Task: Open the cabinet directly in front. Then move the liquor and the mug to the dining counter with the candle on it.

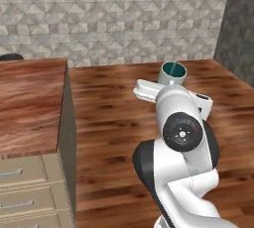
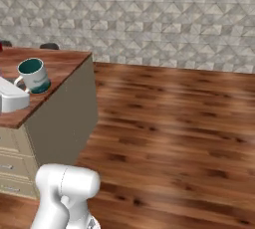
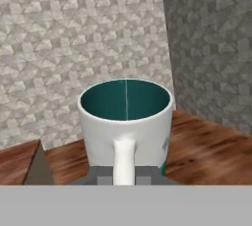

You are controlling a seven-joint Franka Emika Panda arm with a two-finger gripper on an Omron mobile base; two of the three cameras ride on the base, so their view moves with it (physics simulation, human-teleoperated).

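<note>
Left base view: the white arm rises from the lower right and bends forward, its hand reaching level toward the mug (image 1: 172, 73), which shows upright above the arm's elbow, over the wood floor (image 1: 114, 118). A wood-topped desk (image 1: 30, 103) with drawers stands at left.

Right base view: the mug (image 2: 34, 75) appears above the desk's (image 2: 60, 68) near corner; whether it rests there is unclear.

Hand view: the gripper (image 3: 124, 175) is pinched on the mug's (image 3: 126, 122) handle, teal inside facing up.
</note>
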